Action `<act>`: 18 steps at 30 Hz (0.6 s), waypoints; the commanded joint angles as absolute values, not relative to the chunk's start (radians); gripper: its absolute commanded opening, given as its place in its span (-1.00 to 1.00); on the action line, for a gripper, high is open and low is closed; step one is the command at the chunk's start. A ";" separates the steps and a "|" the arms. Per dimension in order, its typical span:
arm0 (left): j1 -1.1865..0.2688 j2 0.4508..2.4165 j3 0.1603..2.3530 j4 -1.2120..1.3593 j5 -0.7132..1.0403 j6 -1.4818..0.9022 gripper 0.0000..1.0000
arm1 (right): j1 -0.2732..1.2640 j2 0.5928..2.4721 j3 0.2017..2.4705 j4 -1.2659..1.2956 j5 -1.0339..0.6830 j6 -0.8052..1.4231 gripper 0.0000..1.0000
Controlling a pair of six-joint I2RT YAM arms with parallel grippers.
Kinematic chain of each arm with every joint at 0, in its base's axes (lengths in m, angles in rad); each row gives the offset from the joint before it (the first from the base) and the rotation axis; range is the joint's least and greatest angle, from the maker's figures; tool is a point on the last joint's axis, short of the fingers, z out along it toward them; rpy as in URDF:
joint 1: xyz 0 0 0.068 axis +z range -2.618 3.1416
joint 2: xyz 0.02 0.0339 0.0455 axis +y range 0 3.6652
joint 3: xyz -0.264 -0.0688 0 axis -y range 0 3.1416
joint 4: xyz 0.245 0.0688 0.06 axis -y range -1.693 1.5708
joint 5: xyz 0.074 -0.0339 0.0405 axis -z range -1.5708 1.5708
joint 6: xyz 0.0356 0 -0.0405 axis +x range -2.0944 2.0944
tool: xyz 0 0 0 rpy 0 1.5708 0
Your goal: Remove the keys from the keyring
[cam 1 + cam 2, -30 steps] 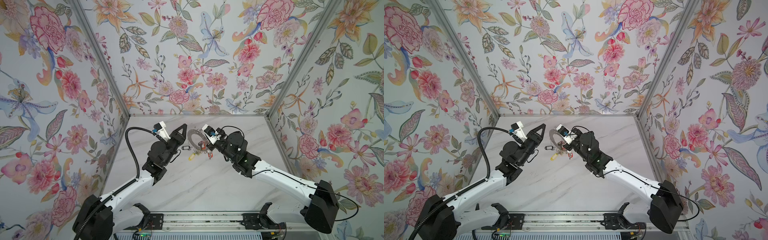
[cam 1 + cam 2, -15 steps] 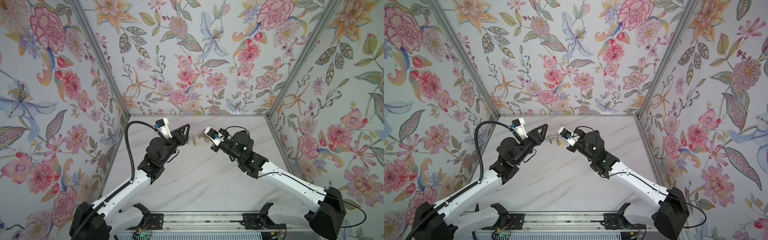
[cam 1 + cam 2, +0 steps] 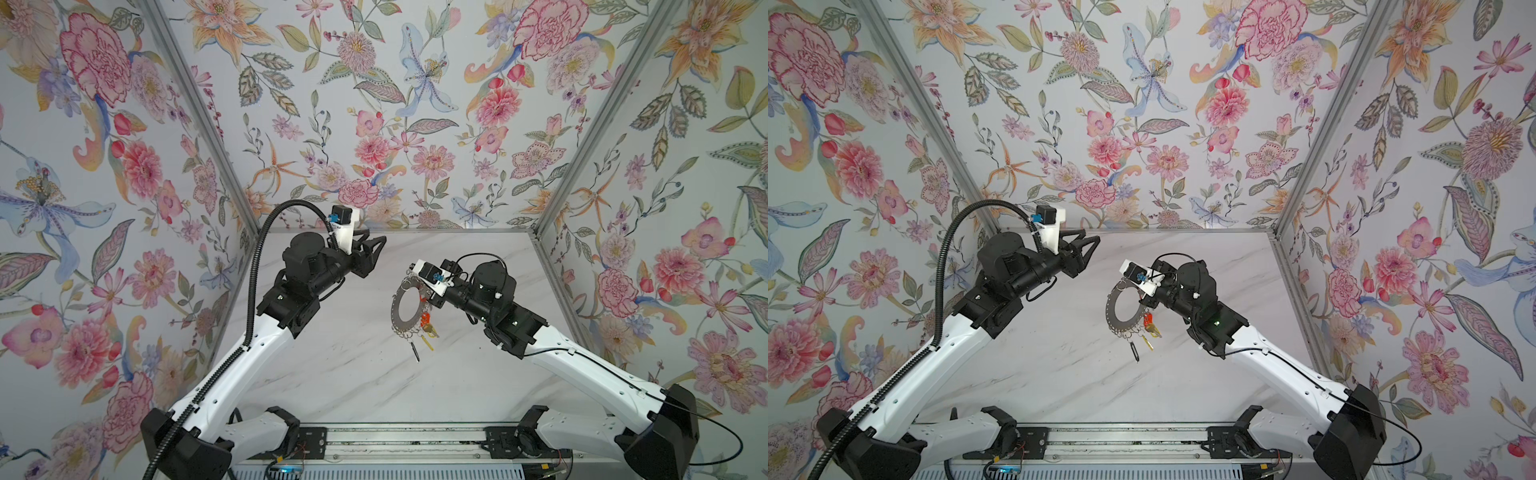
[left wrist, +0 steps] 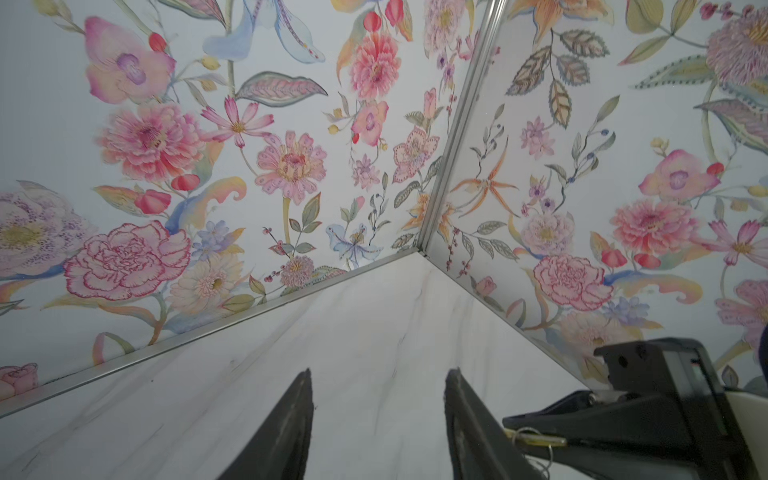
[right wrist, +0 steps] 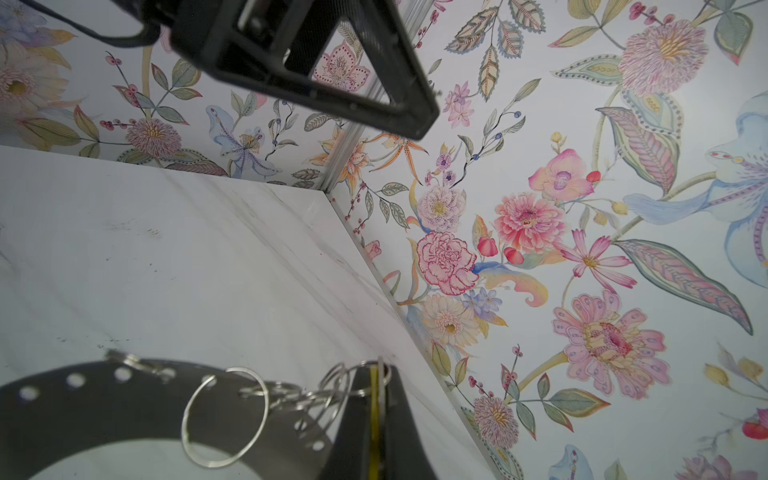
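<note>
The keyring (image 3: 396,309) (image 3: 1113,311), a flat grey disc with a big hole and wire loops on its rim, hangs in the air over the marble table. My right gripper (image 3: 408,279) (image 5: 376,370) is shut at its upper edge on a yellow-tagged key (image 5: 375,399) (image 4: 536,440) and a wire loop. More keys hang at the lower rim: one with a red-orange tag (image 3: 424,319) and yellow-tagged ones (image 3: 429,337). The left gripper (image 3: 381,240) (image 4: 379,374) stands open and empty, up and to the left of the keyring, apart from it.
A small black clip (image 3: 414,352) dangles below the keys. Floral walls close the marble table (image 3: 332,374) in at the back and on both sides. In the right wrist view the left gripper's fingers (image 5: 332,62) sit high above the disc (image 5: 104,399).
The keyring is still hanging in the air from the right gripper. The left gripper has opened wider and moved up.
</note>
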State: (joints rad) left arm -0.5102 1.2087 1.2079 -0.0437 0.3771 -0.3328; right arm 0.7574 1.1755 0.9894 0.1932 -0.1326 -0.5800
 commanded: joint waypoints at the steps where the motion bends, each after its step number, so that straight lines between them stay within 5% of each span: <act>1: -0.507 1.228 1.246 -0.145 0.516 -0.239 0.05 | 0.751 1.143 1.017 0.221 -0.161 -0.593 -1.00; 18: -0.509 1.201 1.189 -0.160 0.710 0.019 -0.10 | 0.746 1.145 1.016 0.213 -0.246 -0.612 -1.00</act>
